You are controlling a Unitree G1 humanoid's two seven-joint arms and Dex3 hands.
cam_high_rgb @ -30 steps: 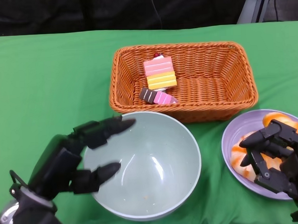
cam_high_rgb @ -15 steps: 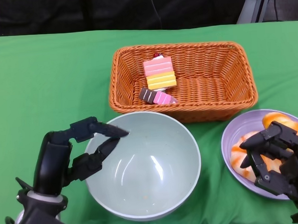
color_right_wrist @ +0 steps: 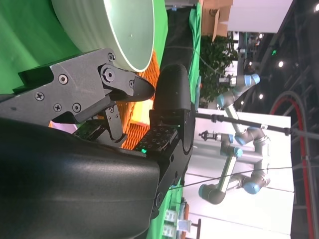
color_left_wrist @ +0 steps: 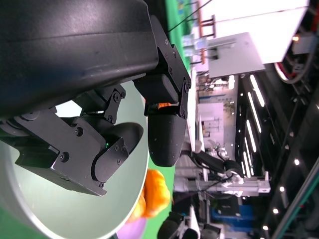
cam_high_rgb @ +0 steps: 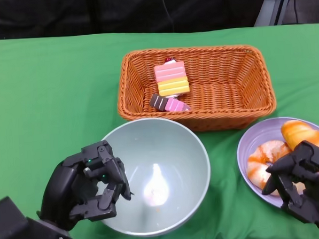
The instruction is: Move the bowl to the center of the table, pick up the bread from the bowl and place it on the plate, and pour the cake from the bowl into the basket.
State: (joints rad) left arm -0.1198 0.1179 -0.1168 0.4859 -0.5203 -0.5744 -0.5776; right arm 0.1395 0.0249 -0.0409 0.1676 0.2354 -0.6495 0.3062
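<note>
Head view first, nearest the robot: the left hand [cam_high_rgb: 90, 184] sits at the near-left rim of the pale green bowl [cam_high_rgb: 169, 204], fingers curled inward into a loose fist with nothing in them; whether they touch the rim I cannot tell; the left wrist view shows the same curled fingers [color_left_wrist: 164, 139] over the bowl's pale inside, with orange bread beyond its edge. At the near right, the right hand [cam_high_rgb: 302, 184] hangs over the near edge of the lilac plate [cam_high_rgb: 244, 152], fingers bent and parted, gripping nothing that I can see; the right wrist view has those fingers [color_right_wrist: 169, 94] apart, with the bowl's outer wall and a bit of wicker past them. On the plate lie two pieces of bread [cam_high_rgb: 296, 133], glazed orange, one partly behind the hand. The bowl stands on the green cloth [cam_high_rgb: 51, 93] near the middle, empty but for a bright reflection; its far rim comes just up to the orange wicker basket [cam_high_rgb: 254, 80]. In the basket's left half lie the cake pieces [cam_high_rgb: 171, 78]: a pink-and-yellow layered slab, and beside it a smaller brown-and-pink one.
</note>
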